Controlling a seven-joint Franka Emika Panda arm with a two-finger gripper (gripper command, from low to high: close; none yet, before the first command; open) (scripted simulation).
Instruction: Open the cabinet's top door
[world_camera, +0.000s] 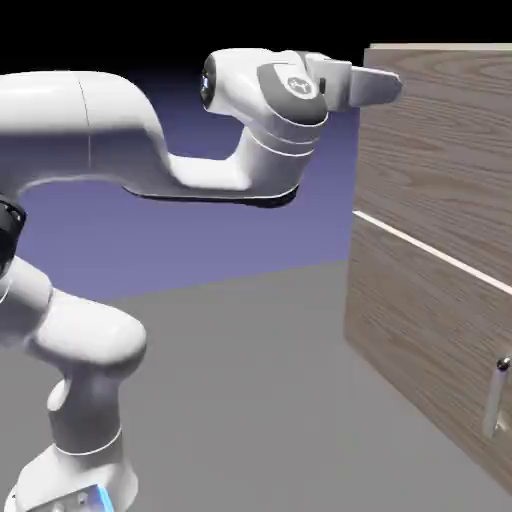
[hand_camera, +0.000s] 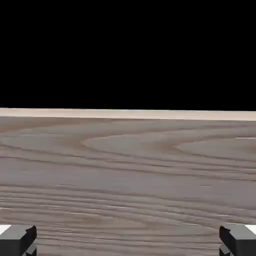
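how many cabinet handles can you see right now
1: the silver handle on the cabinet's lower panel, low at the exterior view's right. Others may be out of frame; none shows on the top door.

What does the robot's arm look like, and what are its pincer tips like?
The arm is shiny white and rounded, with thin seam lines and a grey patch bearing a pale mark near the pincer. The pincer's two tips are small, blocky and dark grey.

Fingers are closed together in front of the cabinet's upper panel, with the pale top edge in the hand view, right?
Not closed: the hand view shows the fingers wide apart. The upper panel and its pale top edge are as you say.
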